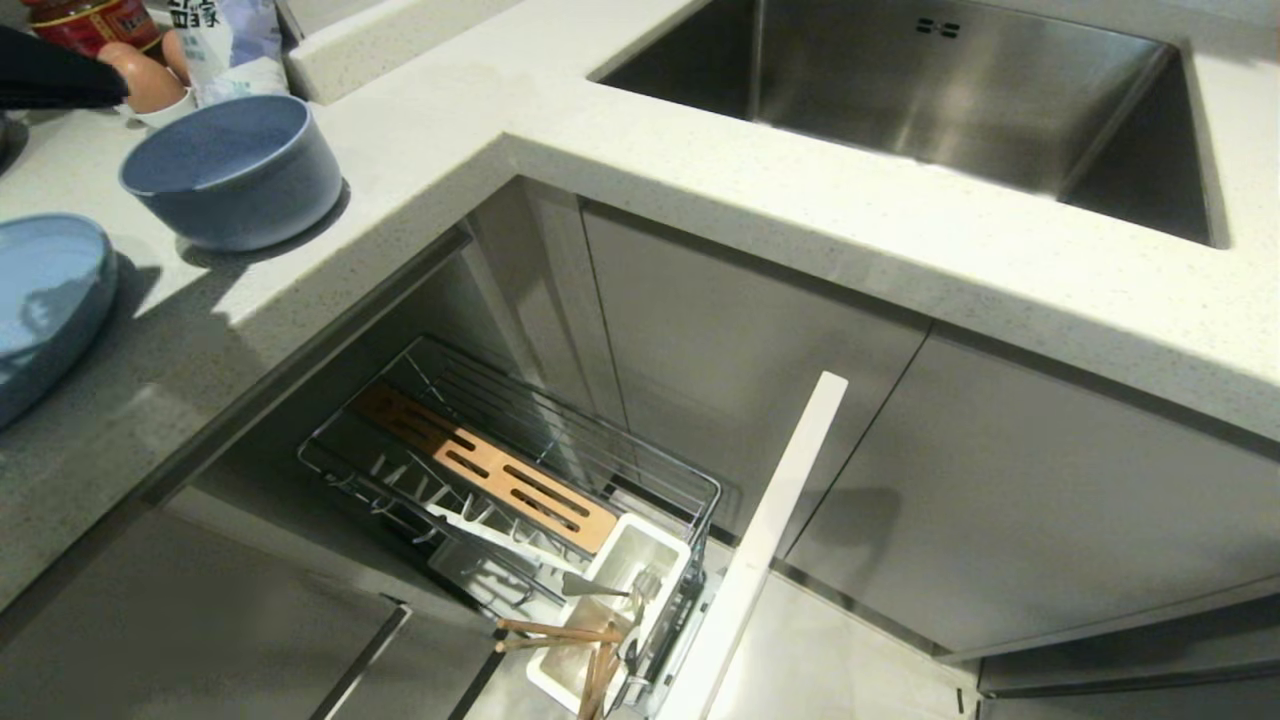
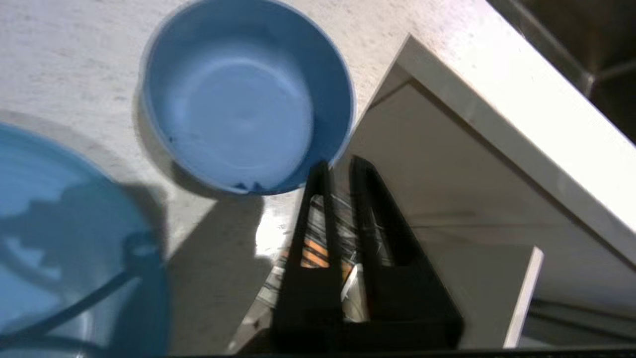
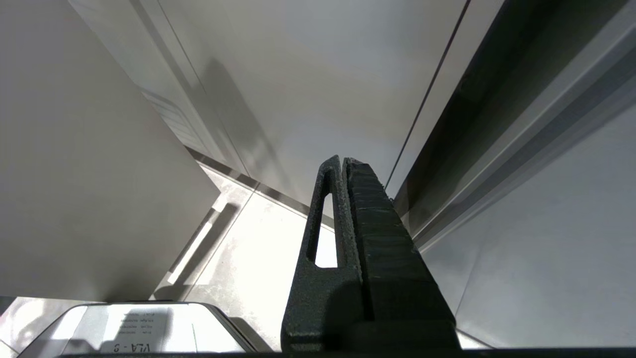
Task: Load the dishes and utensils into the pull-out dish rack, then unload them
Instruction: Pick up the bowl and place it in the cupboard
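1. My left hand (image 2: 338, 166) is a pair of slim black tapered fingers. In my left wrist view they stand a narrow slit apart, nearly closed, and grasp nothing. Their tips hover near the bowl, above the counter.
2. The smaller, deeper light blue round bowl (image 1: 232, 168), matte and smooth, sits upright on the pale speckled stone counter (image 1: 700, 130), close to its inner corner.
3. The wide, shallow light blue round plate (image 1: 45, 300) lies flat on the same counter, near the bowl but apart from it, cut off by the edge of my head view.
4. Below the counter, the pull-out dish rack (image 1: 520, 470), a narrow chrome wire basket, stands drawn out of the grey cabinet. A slotted wooden strip (image 1: 490, 465) runs along its length, and its flat white front panel (image 1: 770, 540) stands at the outer end.
5. The white plastic cutlery box (image 1: 625, 590) sits at the rack's front end. The thin light-brown wooden chopsticks (image 1: 560, 632) lean out of it, and the slim silver metal utensil (image 1: 610, 588) lies across its top.
6. My right hand (image 3: 343, 164), black and rough-textured, hangs clenched and empty beside the smooth grey cabinet doors, above the pale floor.
7. A brushed steel sink (image 1: 930, 90) is set into the counter further along.
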